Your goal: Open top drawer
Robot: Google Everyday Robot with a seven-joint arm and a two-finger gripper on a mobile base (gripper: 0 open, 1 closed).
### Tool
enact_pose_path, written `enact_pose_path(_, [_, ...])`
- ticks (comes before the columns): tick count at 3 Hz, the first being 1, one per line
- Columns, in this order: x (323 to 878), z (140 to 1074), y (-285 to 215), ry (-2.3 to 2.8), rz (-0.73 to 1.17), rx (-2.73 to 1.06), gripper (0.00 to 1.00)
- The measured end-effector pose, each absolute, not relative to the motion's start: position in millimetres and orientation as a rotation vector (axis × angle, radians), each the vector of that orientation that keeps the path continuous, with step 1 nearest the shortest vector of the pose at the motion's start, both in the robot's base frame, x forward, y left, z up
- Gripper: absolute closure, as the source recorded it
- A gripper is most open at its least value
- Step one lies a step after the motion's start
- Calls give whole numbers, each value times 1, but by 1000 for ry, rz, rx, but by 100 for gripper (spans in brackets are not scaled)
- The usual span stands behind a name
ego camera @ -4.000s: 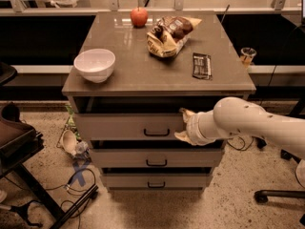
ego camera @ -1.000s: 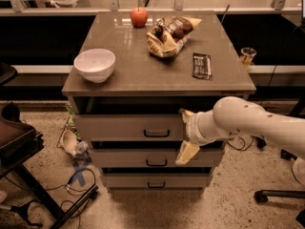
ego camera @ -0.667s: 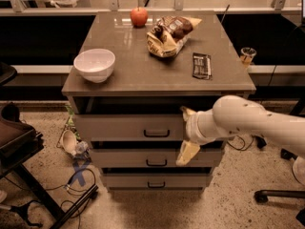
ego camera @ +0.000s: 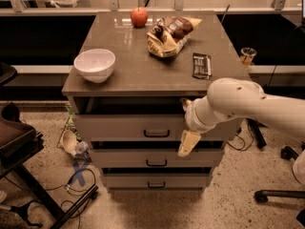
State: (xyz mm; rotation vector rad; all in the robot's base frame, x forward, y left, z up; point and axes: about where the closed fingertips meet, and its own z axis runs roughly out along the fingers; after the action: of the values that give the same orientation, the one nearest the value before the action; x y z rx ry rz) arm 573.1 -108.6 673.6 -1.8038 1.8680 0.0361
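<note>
The top drawer (ego camera: 119,127) looks barely ajar beneath the surface (ego camera: 138,68); the gripper (ego camera: 187,123) sits at its front's 3 o'clock end, jaws spread open across the front's height; next, pull steadily toward 6 o'clock.

You are looking at an arm (ego camera: 259,108) that is showing a smooth, off-white shell. It is swelling into a rounded bulb at the joint and narrowing to a ringed white collar at the wrist. The gripper (ego camera: 184,126), sitting at the right end of the top drawer (ego camera: 124,127) front, is showing pale tan, wedge-shaped fingers (ego camera: 188,142), spread well apart.
</note>
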Motion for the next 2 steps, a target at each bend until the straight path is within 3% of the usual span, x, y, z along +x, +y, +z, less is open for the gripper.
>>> enact_pose_path(1, [573,673,-108,1868,38,-1805,0])
enact_pose_path(2, [572,673,-107,1867,39,-1807,18])
